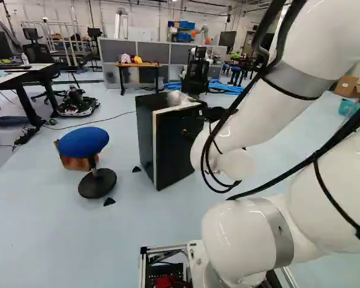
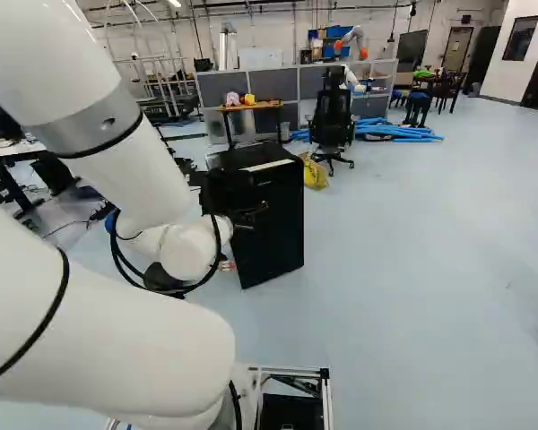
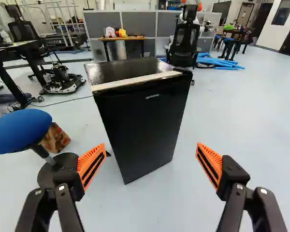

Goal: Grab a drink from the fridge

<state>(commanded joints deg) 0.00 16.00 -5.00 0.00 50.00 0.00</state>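
Note:
In the right base view my gripper (image 2: 244, 215) shows dark against the black fridge (image 2: 285, 224), its fingertips hard to make out. The wrist view has the gripper (image 3: 151, 147) open wide, nothing held between its orange pads. Ahead stands the small fridge (image 3: 142, 116), upright on the floor with its door closed and a light strip along the top front edge. The arm partly covers it in the left base view. No drink is visible.
A blue stool (image 1: 84, 143) with a cardboard box (image 3: 55, 138) behind it stands left of the fridge. Behind the fridge are an office chair (image 2: 332, 116), a yellow bag (image 2: 315, 172), blue tubes (image 3: 215, 62) and grey partitions (image 3: 135, 21). Another robot (image 2: 352, 40) stands far back.

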